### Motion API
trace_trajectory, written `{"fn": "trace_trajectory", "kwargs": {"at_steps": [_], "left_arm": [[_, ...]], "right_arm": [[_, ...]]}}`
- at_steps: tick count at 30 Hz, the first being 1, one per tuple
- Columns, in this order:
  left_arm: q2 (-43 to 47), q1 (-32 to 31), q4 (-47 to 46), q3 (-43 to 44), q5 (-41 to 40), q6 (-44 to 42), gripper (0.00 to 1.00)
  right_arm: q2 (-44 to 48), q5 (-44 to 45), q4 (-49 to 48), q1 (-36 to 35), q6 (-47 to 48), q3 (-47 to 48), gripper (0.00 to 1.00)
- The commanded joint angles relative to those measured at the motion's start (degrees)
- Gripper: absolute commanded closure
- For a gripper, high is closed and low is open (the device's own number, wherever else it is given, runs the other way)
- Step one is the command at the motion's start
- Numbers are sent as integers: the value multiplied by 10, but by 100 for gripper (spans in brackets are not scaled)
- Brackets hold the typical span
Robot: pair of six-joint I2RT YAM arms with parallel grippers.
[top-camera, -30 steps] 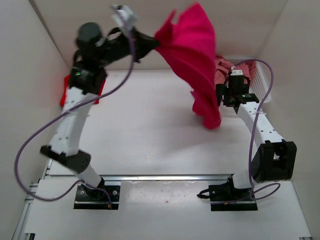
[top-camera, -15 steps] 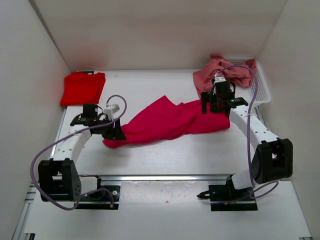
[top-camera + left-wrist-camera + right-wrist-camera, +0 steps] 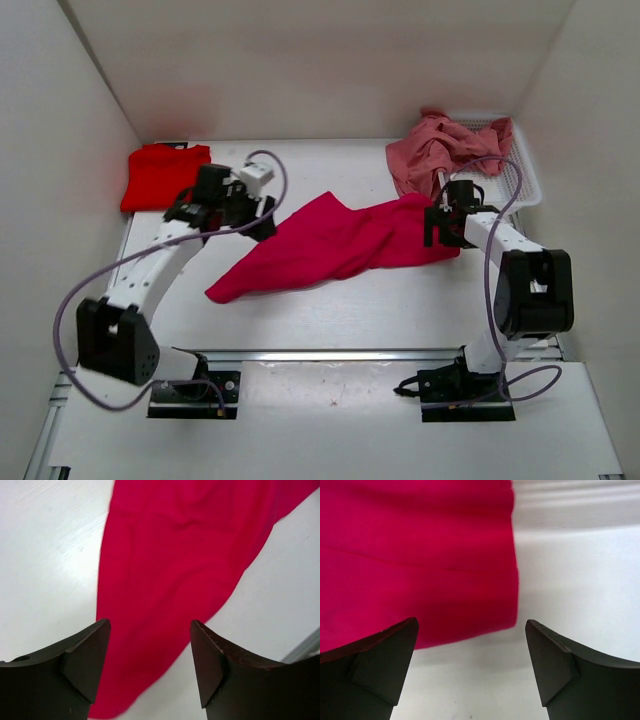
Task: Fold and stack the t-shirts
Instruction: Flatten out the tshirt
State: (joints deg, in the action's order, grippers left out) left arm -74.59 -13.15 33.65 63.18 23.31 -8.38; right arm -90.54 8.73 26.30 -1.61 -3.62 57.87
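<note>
You have nothing to read in any of the three views. No lettering, label, brand mark or number shows on the crimson-magenta t-shirt [image 3: 325,245], the red t-shirt [image 3: 165,176], the salmon pink t-shirt [image 3: 440,142] or the white mesh basket [image 3: 527,186].

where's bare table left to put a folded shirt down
Bare table along the far wall, between the red shirt and the basket. Another strip runs along the near edge, in front of the crimson shirt. The middle is crowded by that shirt; the salmon shirt spills over the basket.
</note>
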Motion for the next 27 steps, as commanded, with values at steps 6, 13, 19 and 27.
{"fn": "trace_trajectory", "kwargs": {"at_steps": [6,13,19,27], "left_arm": [[-287,-150,8,235,-79,-16,24],[-475,-179,21,437,-87,-16,21],[-584,-192,13,535,-192,17,18],[-665,-189,3,647,-199,40,15]], "right_arm": [[-50,2,-62,-8,25,-30,33],[-12,-59,7,12,29,-51,100],[83,-114,107,-26,128,-92,100],[147,-167,78,-64,107,-130,100]]}}
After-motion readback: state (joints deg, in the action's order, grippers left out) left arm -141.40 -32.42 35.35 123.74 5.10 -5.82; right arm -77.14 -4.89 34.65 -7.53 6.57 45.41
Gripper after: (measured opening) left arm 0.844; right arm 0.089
